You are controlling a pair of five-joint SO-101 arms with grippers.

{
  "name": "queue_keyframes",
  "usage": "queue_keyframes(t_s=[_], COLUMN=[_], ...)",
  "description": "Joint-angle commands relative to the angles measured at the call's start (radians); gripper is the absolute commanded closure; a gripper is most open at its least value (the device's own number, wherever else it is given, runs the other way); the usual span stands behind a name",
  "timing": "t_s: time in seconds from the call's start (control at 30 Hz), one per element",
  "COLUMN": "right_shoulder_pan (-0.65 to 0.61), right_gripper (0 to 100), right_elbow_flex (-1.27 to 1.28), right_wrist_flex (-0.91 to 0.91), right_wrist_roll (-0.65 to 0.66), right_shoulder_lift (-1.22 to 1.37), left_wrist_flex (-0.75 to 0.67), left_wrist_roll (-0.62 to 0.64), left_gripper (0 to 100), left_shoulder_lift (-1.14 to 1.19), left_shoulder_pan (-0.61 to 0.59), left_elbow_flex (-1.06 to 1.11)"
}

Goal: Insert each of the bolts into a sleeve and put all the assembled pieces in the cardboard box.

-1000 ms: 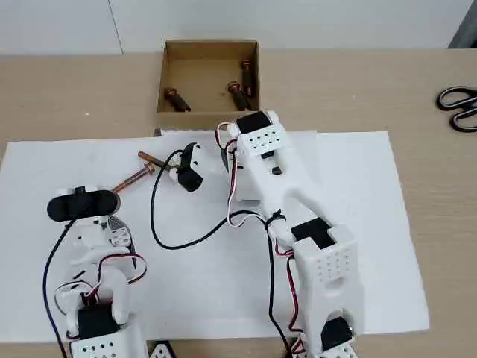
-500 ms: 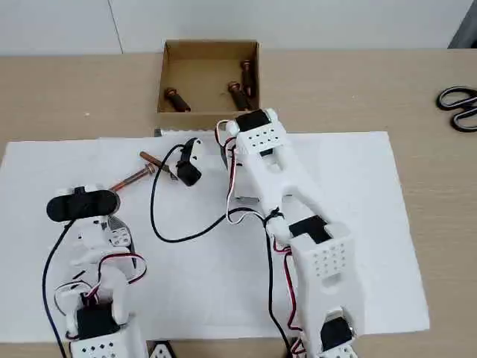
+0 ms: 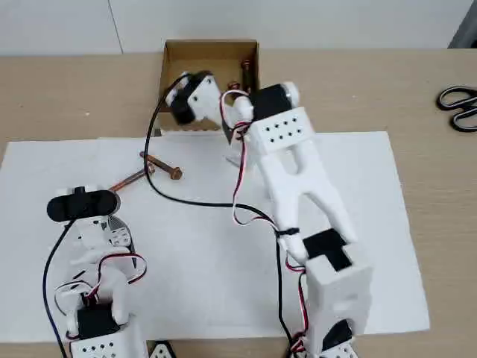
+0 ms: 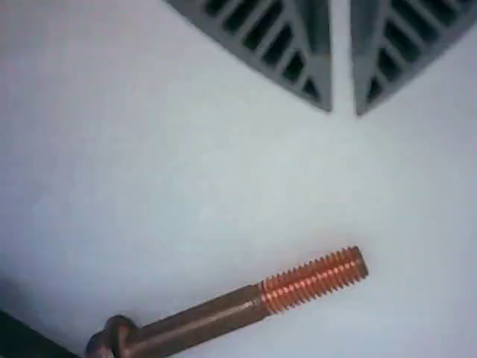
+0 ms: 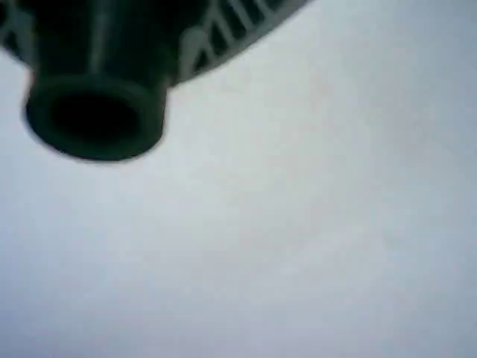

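Two copper bolts lie on the white paper [image 3: 358, 194], one [image 3: 160, 165] with its head toward the middle and one [image 3: 131, 180] beside it. My right gripper [image 3: 229, 133] hangs at the front edge of the cardboard box [image 3: 211, 46], shut on a black sleeve [image 5: 93, 115] whose open end faces the paper. Assembled pieces [image 3: 240, 80] lie inside the box. At the lower left, my left gripper [image 4: 340, 82] is low over the paper, shut and holding nothing. The threaded end of a bolt [image 4: 246, 306] lies just short of its fingertips.
Scissors [image 3: 458, 108] lie on the wooden table at the far right. A black cable [image 3: 194, 203] from the right arm's wrist trails over the paper's middle. The right arm's wrist camera [image 3: 190, 98] covers the box's front left part.
The right arm has swung away from the bolts toward the cardboard box. One bolt now lies uncovered on the paper. The left arm has kept still.
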Motion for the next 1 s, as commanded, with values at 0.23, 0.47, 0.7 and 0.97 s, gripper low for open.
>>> queue_keyframes(t_s=[0.23,0.47,0.7,0.97], right_shoulder_pan=[0.134,0.163,0.317,0.506], right_gripper=[99.5,99.5,99.5,99.5], right_elbow_flex=[0.308,0.672,0.971,1.155], right_wrist_flex=[0.016,0.008,0.007,0.002], right_wrist_roll=[-0.258,-0.39,-0.371,-0.361], right_shoulder_lift=[-0.443,-0.771,-1.001,-1.165], left_wrist_flex=[-0.021,-0.02,-0.009,0.203], left_wrist_roll=[-0.009,-0.009,-0.083,-0.245], left_gripper=[99,99,99,99], left_shoulder_lift=[-0.008,-0.008,0.0,0.026], left_shoulder_pan=[0.029,0.032,0.028,0.032], left_elbow_flex=[-0.005,-0.007,-0.024,-0.358])
